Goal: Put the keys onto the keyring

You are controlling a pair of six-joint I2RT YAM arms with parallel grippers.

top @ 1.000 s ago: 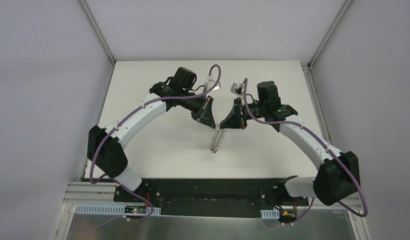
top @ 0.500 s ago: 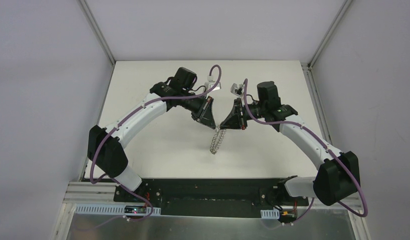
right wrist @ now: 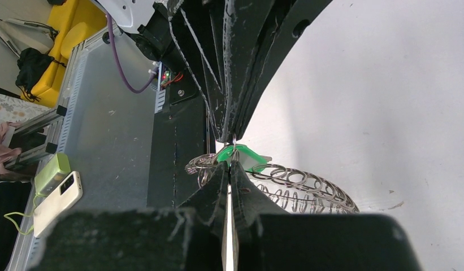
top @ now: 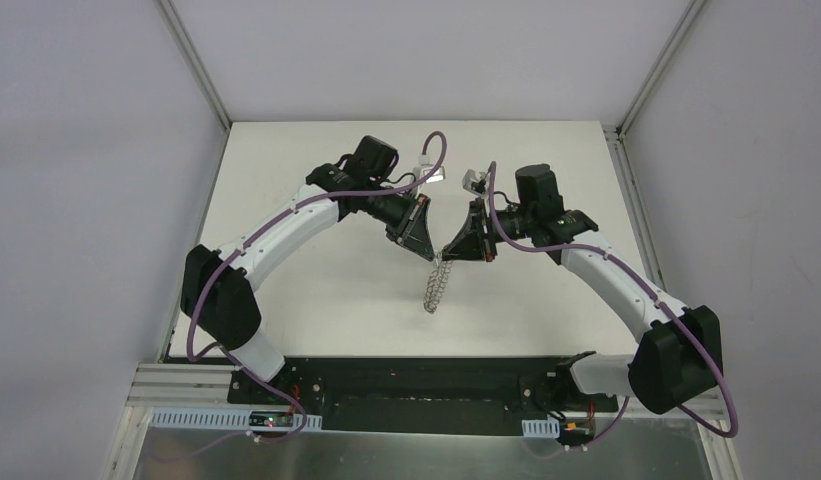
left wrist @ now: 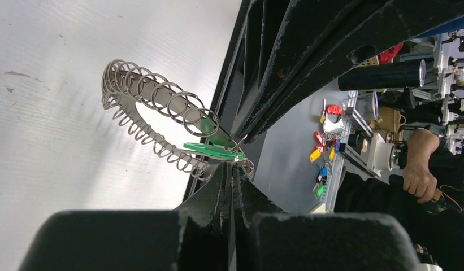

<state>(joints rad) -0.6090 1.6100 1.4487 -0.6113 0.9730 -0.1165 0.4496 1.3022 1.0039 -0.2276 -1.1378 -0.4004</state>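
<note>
The keyring (top: pixel 435 285) hangs on edge between my two grippers above the white table. My left gripper (top: pixel 427 252) is shut on a wire loop at the ring's top, seen at its fingertips in the left wrist view (left wrist: pixel 233 162). The ring (left wrist: pixel 140 93) curves away to the left there. The key's green head (left wrist: pixel 209 150) lies edge-on just above those tips. My right gripper (top: pixel 449 251) is shut at the edge of the green key head (right wrist: pixel 242 155), where a thin loop crosses its tips (right wrist: pixel 229 165). The ring's loops (right wrist: pixel 303 182) fan out to the right.
The white table (top: pixel 316 280) ends at a black base rail (top: pixel 416 380) near the arm bases. Grey walls and aluminium posts close in the back and sides. Purple cables loop along both arms. A bench with coloured key tags (left wrist: pixel 322 144) shows beyond the table.
The left arm has shifted slightly to the right and both grippers stay pinched together at the ring's top. The hanging ring has barely moved.
</note>
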